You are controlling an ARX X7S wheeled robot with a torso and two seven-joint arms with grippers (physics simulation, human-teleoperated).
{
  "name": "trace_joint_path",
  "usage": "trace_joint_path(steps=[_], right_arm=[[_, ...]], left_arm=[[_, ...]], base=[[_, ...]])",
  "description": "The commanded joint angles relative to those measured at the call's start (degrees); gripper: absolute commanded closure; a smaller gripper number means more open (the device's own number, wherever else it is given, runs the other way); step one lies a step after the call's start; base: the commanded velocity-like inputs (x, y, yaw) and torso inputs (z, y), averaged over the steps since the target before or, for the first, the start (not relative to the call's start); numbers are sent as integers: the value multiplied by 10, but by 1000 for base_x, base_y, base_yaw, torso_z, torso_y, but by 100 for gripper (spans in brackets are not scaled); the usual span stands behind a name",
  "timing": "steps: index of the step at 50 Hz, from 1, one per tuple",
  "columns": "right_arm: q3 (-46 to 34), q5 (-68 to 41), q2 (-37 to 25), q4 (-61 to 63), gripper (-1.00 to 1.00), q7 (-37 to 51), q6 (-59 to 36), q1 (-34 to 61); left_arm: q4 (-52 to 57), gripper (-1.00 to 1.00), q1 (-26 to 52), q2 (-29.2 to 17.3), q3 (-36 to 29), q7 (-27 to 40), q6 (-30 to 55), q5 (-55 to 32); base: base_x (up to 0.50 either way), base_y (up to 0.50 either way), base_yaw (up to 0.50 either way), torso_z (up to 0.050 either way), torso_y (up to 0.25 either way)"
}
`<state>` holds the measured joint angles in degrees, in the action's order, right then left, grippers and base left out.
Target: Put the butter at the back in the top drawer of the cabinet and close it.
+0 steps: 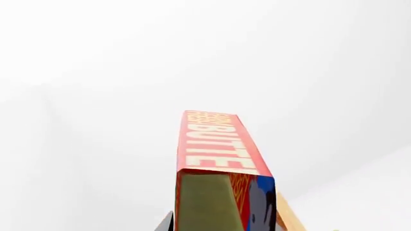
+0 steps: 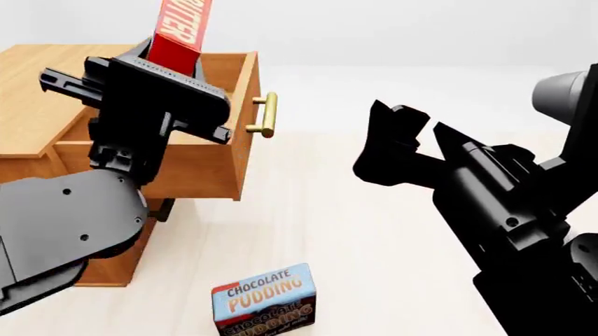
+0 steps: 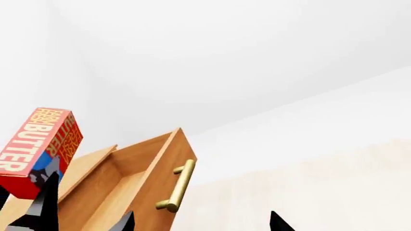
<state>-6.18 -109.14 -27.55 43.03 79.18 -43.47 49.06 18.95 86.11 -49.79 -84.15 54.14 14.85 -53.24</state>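
The butter [image 2: 178,31], a red-and-blue carton, stands on end in my left gripper [image 2: 168,66], which is shut on its lower part. It hangs above the open top drawer [image 2: 238,105] of the cabinet [image 2: 38,91], near the drawer's back. The left wrist view shows the butter [image 1: 218,154] rising from the left gripper [image 1: 222,224]. My right gripper [image 2: 416,129] is open and empty, to the right of the brass handle [image 2: 265,114]. In the right wrist view, the butter [image 3: 42,144] is at the left edge and the right gripper [image 3: 202,226] is spread wide.
A blue-and-brown chocolate pudding box [image 2: 265,301] stands on the pale floor in front of the cabinet. A lower drawer's handle [image 2: 161,210] peeks out beside my left arm. Pale floor stretches between the cabinet and my right arm.
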Motion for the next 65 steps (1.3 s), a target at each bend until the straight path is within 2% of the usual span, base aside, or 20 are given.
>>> trace_joint_path(steps=[1, 12, 27, 31, 38, 46, 65], right_arm=[[-1, -4, -3, 10, -100, -1, 5, -8], [2, -5, -10, 18, -100, -5, 9, -18], [2, 26, -20, 22, -100, -26, -2, -37], [5, 75, -26, 31, -100, -38, -17, -43], [-3, 275, -44, 54, -100, -94, -61, -73], [-34, 430, -67, 70, -100, -145, -65, -97], [-41, 469, -75, 70, -100, -183, -34, -143]], left_arm=[[-90, 100, 10, 17, 51, -54, -43, -50], [-176, 100, 12, 57, 80, -108, -54, -116], [-248, 100, 9, 94, 96, -139, -48, -163], [-252, 100, 6, 97, 96, -142, -46, -166], [-249, 100, 3, 94, 95, -143, -45, -166], [-244, 100, 4, 94, 96, -142, -42, -166], [-290, 100, 11, 117, 94, -146, -30, -160]], base=[[0, 0, 0, 10, 0], [0, 0, 0, 0, 2], [0, 0, 0, 1, 1], [0, 0, 0, 0, 0], [0, 0, 0, 0, 1], [0, 0, 0, 1, 3], [0, 0, 0, 0, 2]])
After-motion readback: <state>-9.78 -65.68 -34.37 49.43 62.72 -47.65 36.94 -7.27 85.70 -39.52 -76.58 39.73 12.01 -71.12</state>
